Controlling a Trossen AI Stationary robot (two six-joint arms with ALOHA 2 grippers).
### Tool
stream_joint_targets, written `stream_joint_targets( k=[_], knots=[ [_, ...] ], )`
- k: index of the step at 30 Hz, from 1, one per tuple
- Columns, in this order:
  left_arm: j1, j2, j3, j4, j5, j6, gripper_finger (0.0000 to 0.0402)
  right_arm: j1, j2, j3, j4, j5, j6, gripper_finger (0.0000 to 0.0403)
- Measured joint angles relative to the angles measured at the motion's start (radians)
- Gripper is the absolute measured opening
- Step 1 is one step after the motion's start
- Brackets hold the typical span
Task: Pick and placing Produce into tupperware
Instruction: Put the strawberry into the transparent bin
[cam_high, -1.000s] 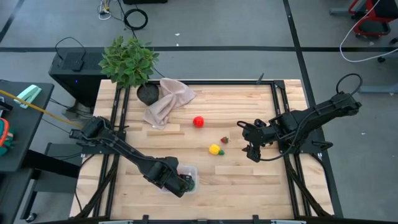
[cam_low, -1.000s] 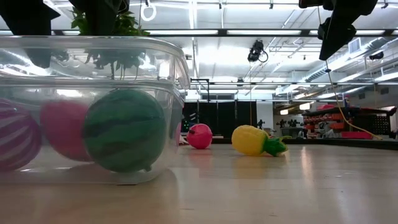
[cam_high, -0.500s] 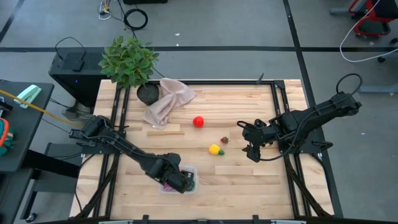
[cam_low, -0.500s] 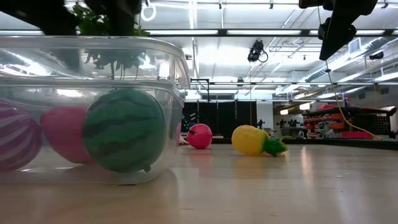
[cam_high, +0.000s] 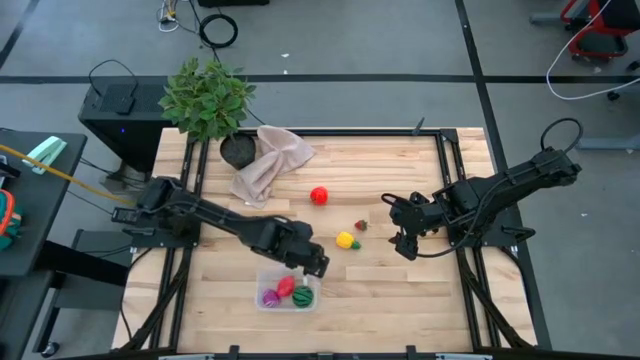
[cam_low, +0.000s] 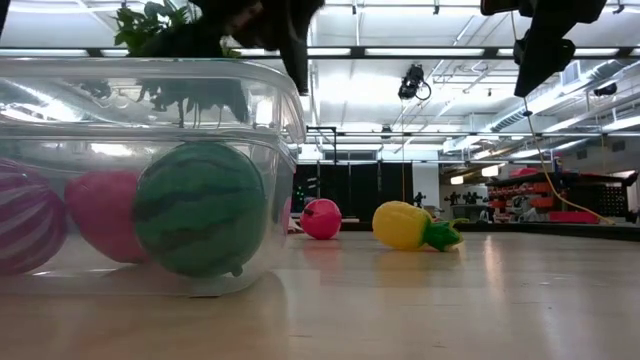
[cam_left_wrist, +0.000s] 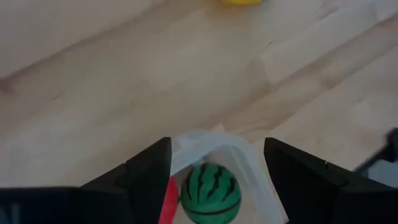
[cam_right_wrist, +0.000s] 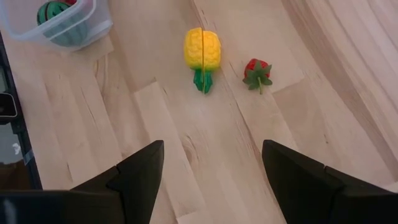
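Observation:
The clear tupperware (cam_high: 268, 278) sits near the table's near edge and holds a green striped ball (cam_high: 304, 296), a red piece (cam_high: 285, 288) and a purple piece (cam_high: 268, 297). The low view shows the ball (cam_low: 200, 208) resting on the tub's floor. A yellow pineapple (cam_high: 346, 240), a strawberry (cam_high: 361, 226) and a red round fruit (cam_high: 319, 195) lie on the wood. My left gripper (cam_high: 318, 264) hangs open just beyond the tub's far right corner (cam_left_wrist: 242, 149), empty. My right gripper (cam_high: 403, 245) waits open to the right of the pineapple (cam_right_wrist: 203, 53).
A beige cloth (cam_high: 270, 160) lies crumpled at the far left beside a potted plant (cam_high: 208, 100). Bare wood stretches between the tub and the right arm. Black rails run along the table's left and right sides.
My left gripper has risen out of the tub and moved toward the far edge and right, toward the pineapple. The three pieces in the tub, which the gripper covered before, now show from above. The tub and the loose fruits have stayed put.

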Motion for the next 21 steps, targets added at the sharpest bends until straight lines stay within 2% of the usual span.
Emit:
stream_joint_targets(
  k=[2,8,10,13,16,21],
  knots=[
    [-0.018,-0.039,0.000,0.002,-0.080,0.015,0.0256,-0.005,0.000,0.000,0.000,0.000,-0.001,0.0277],
    [-0.097,-0.189,0.000,0.004,-0.460,0.043,0.0231,-0.054,0.000,0.000,0.019,0.000,-0.018,0.0277],
    [-0.111,-0.223,0.000,-0.001,-0.538,0.056,0.0218,-0.077,0.000,0.000,0.030,0.000,-0.026,0.0277],
    [-0.120,-0.248,-0.001,-0.021,-0.530,0.142,0.0196,-0.112,0.000,0.000,0.064,-0.015,-0.038,0.0277],
    [-0.124,-0.255,-0.003,-0.060,-0.433,0.221,0.0174,-0.138,0.000,0.000,0.097,-0.041,-0.051,0.0277],
    [-0.131,-0.291,-0.004,-0.132,-0.381,0.248,0.0138,-0.171,0.000,0.000,0.124,-0.055,-0.056,0.0277]
  ],
)
